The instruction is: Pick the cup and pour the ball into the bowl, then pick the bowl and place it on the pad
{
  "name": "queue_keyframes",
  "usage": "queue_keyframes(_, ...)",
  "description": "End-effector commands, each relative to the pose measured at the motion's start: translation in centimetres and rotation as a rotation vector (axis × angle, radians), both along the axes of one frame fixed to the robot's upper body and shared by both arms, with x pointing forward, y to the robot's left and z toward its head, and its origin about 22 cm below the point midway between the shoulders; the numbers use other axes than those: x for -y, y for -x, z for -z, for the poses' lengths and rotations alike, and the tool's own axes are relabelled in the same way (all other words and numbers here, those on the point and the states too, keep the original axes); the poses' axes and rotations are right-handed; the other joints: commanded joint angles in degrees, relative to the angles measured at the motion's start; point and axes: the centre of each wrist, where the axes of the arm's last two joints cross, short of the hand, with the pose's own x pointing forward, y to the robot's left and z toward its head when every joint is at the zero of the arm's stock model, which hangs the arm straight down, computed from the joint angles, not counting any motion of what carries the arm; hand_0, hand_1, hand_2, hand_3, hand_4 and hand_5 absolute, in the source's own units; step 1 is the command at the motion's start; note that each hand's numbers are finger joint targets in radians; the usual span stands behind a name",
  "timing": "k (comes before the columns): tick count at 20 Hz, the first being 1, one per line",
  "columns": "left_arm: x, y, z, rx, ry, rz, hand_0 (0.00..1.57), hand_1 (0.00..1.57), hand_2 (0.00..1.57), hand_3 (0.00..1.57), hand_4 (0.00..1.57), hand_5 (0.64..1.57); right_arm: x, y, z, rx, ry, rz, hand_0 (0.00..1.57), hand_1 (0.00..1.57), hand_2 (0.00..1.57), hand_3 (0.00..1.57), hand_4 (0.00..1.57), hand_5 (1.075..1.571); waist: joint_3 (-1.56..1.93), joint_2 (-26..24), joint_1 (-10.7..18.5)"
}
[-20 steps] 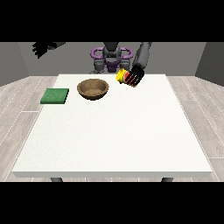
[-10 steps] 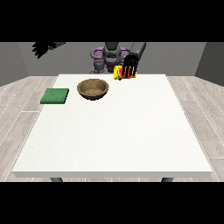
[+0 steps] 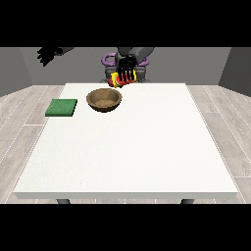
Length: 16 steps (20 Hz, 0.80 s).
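Above table's far edge, hand at view's right (image 3: 126, 68) holds red-yellow cup (image 3: 119, 80), fingers wrapped round it, just behind wooden bowl (image 3: 104, 100). Advice: bring cup over bowl centre, tip slowly. Green pad (image 3: 62, 107) beside bowl. Other hand (image 3: 47, 55) raised, fingers spread.

cup (image 3: 117, 80): red-yellow, held aloft behind bowl | bowl (image 3: 104, 100): brown, upright on table | pad (image 3: 62, 107): green, flat, left of bowl

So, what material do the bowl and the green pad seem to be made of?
The bowl looks like wood with a matte finish: brown, with a lighter speckled inside. The green pad looks like soft foam or fabric, flat, thin and without shine; which of the two cannot be told.
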Motion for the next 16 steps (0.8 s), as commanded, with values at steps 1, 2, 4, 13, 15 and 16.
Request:
queue_keyframes(1, 1.8, 1.5, 0.0, 0.007, -0.121, 0.036, 0.41, 0.41, 1.51, 1.29, 0.7, 1.565, -0.3, 0.1, 0.8, -0.023, -0.011, -0.017, 0.0, 0.0, 0.0, 0.0, 0.67, 1.561, -0.03, -0.77, 0.41)
queue_keyframes(2, 2.6, -0.4, -3.0, 0.019, -0.153, 0.037, 0.27, 0.27, 1.3, 1.37, 0.68, 1.566, -0.1, -0.2, 0.3, 0.01, 0.003, -0.008, 0.0, 0.0, 0.0, 0.0, 0.67, 1.562, -0.02, 0.96, -0.21)
queue_keyframes(4, 4.0, 2.1, -2.0, -0.023, -0.226, 0.074, 0.0, 0.0, 1.05, 1.37, 0.75, 1.569, -0.5, -0.9, 0.7, -0.032, -0.01, -0.031, 0.0, 0.0, 0.0, 0.0, 0.67, 1.56, 0.0, -0.68, -1.1)
queue_keyframes(13, 1.0, 1.4, -3.8, 0.009, 0.034, 0.064, 0.3, 0.3, 1.57, 1.39, 0.88, 1.561, -1.9, -0.8, 1.2, -0.041, -0.027, 0.048, 0.0, 0.0, 0.0, 0.0, 0.71, 1.569, -0.11, -0.46, 4.29)
queue_keyframes(15, -0.3, 2.6, -2.3, -0.039, 0.177, 0.066, 0.0, 0.0, 1.57, 1.19, 1.14, 1.557, -0.7, 0.9, 2.1, -0.057, -0.016, 0.065, 0.0, 0.0, 0.0, 0.0, 0.71, 1.569, -0.14, -1.45, 5.39)
queue_keyframes(16, -2.2, 2.1, -2.1, 0.014, 0.244, 0.049, 0.38, 0.38, 1.57, 1.26, 1.21, 1.567, -1.4, -0.5, 0.8, -0.031, -0.01, 0.051, 0.0, 0.0, 0.0, 0.0, 0.71, 1.569, -0.23, 1.12, 5.01)
